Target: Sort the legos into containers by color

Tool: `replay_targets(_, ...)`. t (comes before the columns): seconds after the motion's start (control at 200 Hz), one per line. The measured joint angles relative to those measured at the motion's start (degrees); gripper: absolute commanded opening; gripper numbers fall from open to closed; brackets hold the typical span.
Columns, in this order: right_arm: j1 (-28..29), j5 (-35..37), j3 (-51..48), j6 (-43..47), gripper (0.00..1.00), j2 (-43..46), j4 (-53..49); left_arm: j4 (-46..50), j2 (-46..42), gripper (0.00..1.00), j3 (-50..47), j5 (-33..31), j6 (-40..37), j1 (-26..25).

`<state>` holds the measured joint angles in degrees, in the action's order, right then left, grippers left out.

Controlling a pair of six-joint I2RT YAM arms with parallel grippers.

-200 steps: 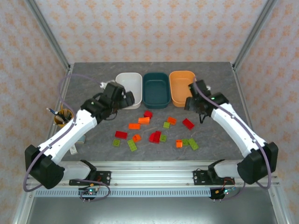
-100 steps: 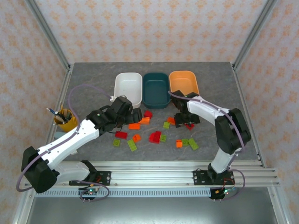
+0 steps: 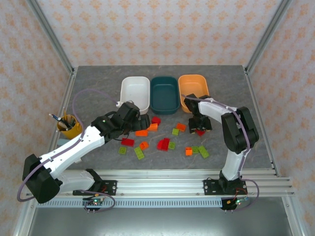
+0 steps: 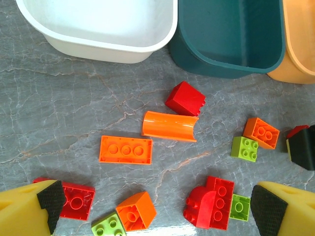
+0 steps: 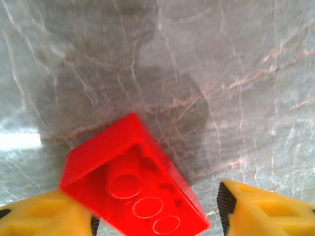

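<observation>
Arms have both dropped from the bins to the scattered legos [image 3: 162,140] within the last second. The right gripper [image 5: 147,214] now straddles a red brick [image 5: 128,184] lying on the table [image 3: 98,83] just in front of the orange bin [image 3: 193,87]. Its jaws have narrowed, one finger [image 5: 44,216] against the brick and the other a little clear, so nothing is gripped yet. The left gripper [image 4: 158,204] hangs fully spread and empty over orange, red and green pieces near the white bin [image 4: 98,24] and teal bin [image 4: 229,34]. Sorting looks barely begun — the bins appear empty.
</observation>
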<state>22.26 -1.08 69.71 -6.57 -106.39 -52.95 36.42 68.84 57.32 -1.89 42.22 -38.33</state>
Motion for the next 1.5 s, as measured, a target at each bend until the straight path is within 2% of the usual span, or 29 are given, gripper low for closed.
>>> replay_targets(0.345, -0.9, -3.3, 1.2, 0.2, 0.41, -1.8, 1.7, -0.3, 0.0, 0.99, 0.0, 1.3, 0.0, 0.0)
replay_targets(0.545, -0.9, -3.5, -0.2, -1.1, 0.38, 0.1, 2.6, -3.7, -0.1, 0.99, -0.7, 5.5, -0.1, 0.0)
replay_targets(0.686, -0.9, -3.7, -0.9, -3.2, 0.37, 6.8, 2.4, -5.4, -0.1, 0.99, -0.8, 8.6, 0.0, 0.0)
replay_targets(0.771, -0.9, -3.4, 1.7, -4.5, 0.37, 11.1, 1.3, -5.3, 0.5, 0.99, 0.1, 9.3, 0.0, 0.0)
replay_targets(0.861, -1.2, -3.2, 7.9, -5.5, 0.37, 11.5, 0.9, -5.2, 3.0, 0.99, 4.0, 9.7, 0.0, 0.2)
replay_targets(0.991, -2.8, -3.2, 19.6, -6.3, 0.37, 5.4, 0.9, -5.2, 7.8, 0.99, 11.2, 10.7, 0.0, 1.7)
replay_targets(1.306, -7.4, -3.9, 41.6, -9.3, 0.41, -21.0, -0.1, -4.1, 17.9, 0.98, 20.4, 11.1, 1.5, 7.6)
replay_targets(1.501, -8.0, -4.0, 48.7, -9.6, 0.58, -28.6, -3.3, -1.0, 18.7, 0.98, 20.3, 10.7, 3.9, 8.0)
